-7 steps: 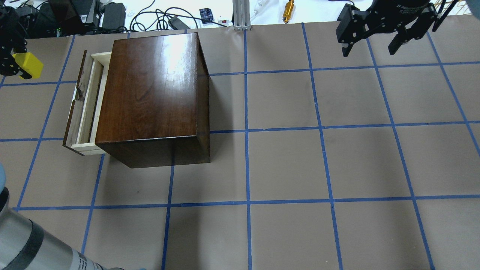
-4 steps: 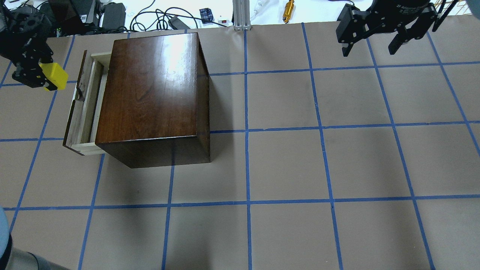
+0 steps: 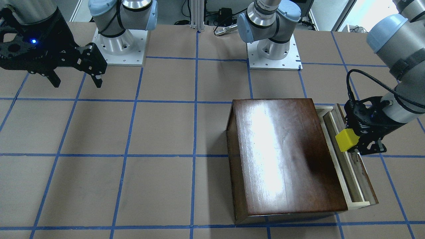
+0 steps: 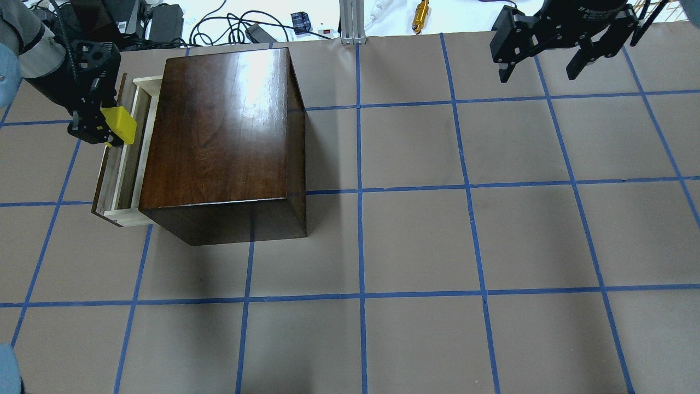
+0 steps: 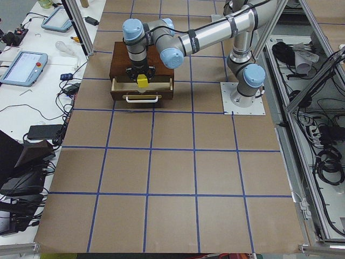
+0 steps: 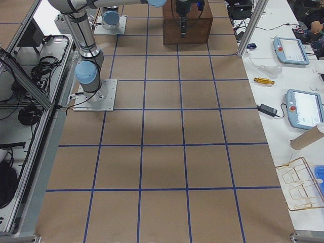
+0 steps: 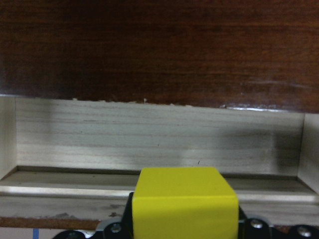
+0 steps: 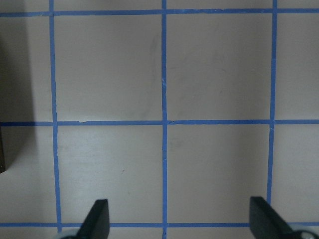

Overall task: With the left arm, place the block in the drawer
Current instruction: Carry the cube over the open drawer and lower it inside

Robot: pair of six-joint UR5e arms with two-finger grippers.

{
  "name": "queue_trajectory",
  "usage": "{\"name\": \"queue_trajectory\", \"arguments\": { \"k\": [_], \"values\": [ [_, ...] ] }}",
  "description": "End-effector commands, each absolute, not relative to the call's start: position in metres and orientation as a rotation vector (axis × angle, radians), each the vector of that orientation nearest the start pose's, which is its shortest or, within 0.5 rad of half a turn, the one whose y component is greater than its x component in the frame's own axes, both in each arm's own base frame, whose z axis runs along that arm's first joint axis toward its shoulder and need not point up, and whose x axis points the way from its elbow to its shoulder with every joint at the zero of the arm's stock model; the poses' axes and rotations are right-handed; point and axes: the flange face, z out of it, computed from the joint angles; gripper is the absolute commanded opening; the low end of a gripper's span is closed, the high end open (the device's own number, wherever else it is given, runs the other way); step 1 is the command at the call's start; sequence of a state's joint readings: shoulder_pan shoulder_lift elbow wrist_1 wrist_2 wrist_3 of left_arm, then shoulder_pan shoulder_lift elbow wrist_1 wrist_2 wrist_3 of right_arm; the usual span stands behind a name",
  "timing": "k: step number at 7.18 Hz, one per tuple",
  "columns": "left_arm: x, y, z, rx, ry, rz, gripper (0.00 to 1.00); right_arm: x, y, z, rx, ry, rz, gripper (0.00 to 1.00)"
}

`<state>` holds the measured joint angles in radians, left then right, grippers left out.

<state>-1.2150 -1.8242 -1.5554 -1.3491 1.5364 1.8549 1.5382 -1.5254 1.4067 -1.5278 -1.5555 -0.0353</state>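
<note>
1. Table (image 4: 415,241): no real worry here. Loads of bare grid squares right of the box, so plenty of room to back out that way.
2. Box (image 4: 219,137): tall glossy wall right behind the slot. Could get bumped by an overshoot inward, and probably nudged along the table. Zero spare room on that side.
3. Drawer (image 4: 124,186): pulled out only partway, so just a narrow slot between the dark front and the box. Easy to clip the front rim on the way down and shove the thing shut. Lots of free length along the slot, very little across.
4. Right gripper (image 4: 538,70): parked up at the far right corner, spread wide, holding nothing. Well apart from everything, no collision risk.
5. Left gripper (image 4: 109,131): pinching the block, hanging just above the drawer front. Bulkier than the slot by the look of it. Best not lowered deep, safer to let go from above.
6. Block (image 4: 123,123): up in the air over the front rim and the near edge of the opening, not in yet. Dropped right here, might catch the rim and tumble onto the table. Probably needs a small shift toward the box first, going by the wrist view.
</note>
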Motion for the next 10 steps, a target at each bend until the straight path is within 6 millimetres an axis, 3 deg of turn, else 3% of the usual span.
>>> {"name": "queue_trajectory", "arguments": {
  "k": [1,8,9,10],
  "values": [
    [0.08,-0.605,0.367,2.184,2.276,-0.057,0.0,0.118,-0.52,0.541,-0.006,3.128,-0.118,1.0],
    [0.076,-0.612,0.346,2.185,2.349,-0.097,0.0,0.117,-0.52,0.541,-0.003,3.128,-0.118,1.0],
    [0.075,-0.609,0.338,2.193,2.354,-0.098,0.45,0.118,-0.519,0.542,-0.006,3.127,-0.121,1.0],
    [0.072,-0.61,0.332,2.188,2.351,-0.174,0.72,0.118,-0.52,0.541,-0.006,3.127,-0.118,1.0]
  ]
}}
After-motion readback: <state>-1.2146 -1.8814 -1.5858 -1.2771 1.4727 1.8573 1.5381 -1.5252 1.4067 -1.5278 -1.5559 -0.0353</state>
